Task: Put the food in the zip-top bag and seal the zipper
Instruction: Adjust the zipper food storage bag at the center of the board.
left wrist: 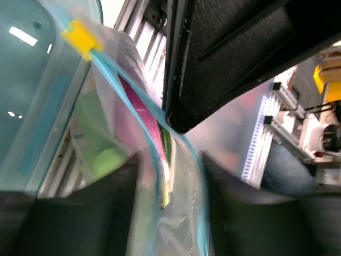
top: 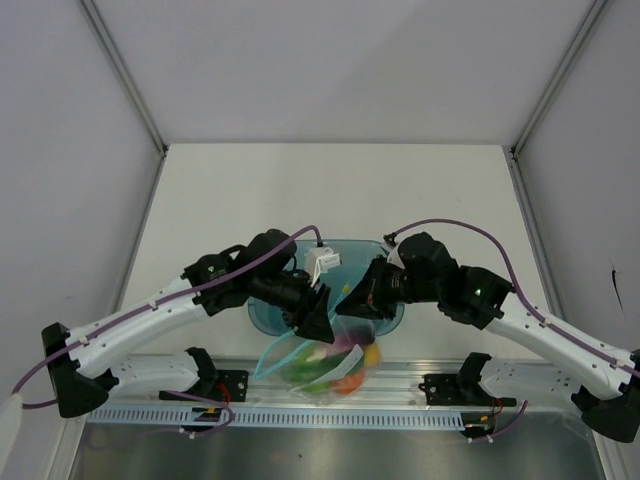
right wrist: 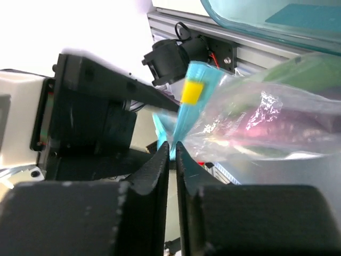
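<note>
Fingers [right wrist: 154, 170] of my right hand [right wrist: 171, 146] are pressed nearly together, pinching the light teal zipper strip [right wrist: 181, 120] just below its yellow slider [right wrist: 192, 92]. My left hand [left wrist: 170, 160] is spread, straddling the clear floppy plastic zip-top bag [top: 325, 365]. The bag hangs mouth-up, full of toy produce [top: 350, 380], just in front of the translucent blue rectangular tub [top: 262, 310].

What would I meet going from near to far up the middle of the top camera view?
Silver aluminium rail, clear floppy zip-top bag holding colourful toy food, translucent blue tub, pale tabletop.

Bright, even light — left wrist view blurred only at the near fingers
</note>
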Robot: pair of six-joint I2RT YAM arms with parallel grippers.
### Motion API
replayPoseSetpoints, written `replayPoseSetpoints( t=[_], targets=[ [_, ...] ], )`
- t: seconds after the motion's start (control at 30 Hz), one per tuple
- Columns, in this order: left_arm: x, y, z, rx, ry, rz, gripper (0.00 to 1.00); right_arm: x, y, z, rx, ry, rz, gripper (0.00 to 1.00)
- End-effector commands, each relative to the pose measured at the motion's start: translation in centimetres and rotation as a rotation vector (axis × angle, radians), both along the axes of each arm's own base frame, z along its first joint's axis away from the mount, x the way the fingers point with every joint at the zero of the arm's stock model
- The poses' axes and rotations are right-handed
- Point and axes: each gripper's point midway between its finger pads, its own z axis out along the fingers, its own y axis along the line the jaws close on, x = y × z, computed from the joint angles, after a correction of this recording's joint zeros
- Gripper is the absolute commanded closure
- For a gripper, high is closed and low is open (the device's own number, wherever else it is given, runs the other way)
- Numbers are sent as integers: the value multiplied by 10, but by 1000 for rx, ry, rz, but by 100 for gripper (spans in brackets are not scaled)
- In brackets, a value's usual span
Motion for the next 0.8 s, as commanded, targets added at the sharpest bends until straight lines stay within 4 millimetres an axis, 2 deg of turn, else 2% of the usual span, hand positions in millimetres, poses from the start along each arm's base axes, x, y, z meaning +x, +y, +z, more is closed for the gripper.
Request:
replayPoseSetpoints(
  t=[0.0, 0.03, 0.1, 0.13, 0.2, 0.37, 0.53, 0.63, 0.77],
  targets=[
    [1, -3, -2, -5, -11, 6, 56, 4, 5, 15, 67, -34, -28, 87],
    [2, -3, -3, 0, -11, 10, 70, 4, 5, 13, 65, -39, -27, 86],
    [3, -1, -7, 15, -8, 16, 81, 5, 2, 11, 47, -69, -22, 80],
    [4, -1, -8, 17, -12, 21, 91, 5, 0, 10, 38, -83, -18, 78],
    [4, 0, -12, 26, -11, 27, 99, 3, -6, 8, 17, -135, 5, 73],
    [6, 3, -14, 28, -23, 41, 99, 4, -31, 3, -87, -314, 47, 61],
    [3, 5, -5, -14, -49, 23, 99, 11, -58, -6, -157, -538, 71, 52],
    [-2, 6, 2, -52, -59, -6, 99, 13, -60, -16, -175, -633, 116, 48],
    [-8, 10, 8, -86, -74, -39, 99, 20, -54, -15, -163, -758, 158, 45]
  ],
)
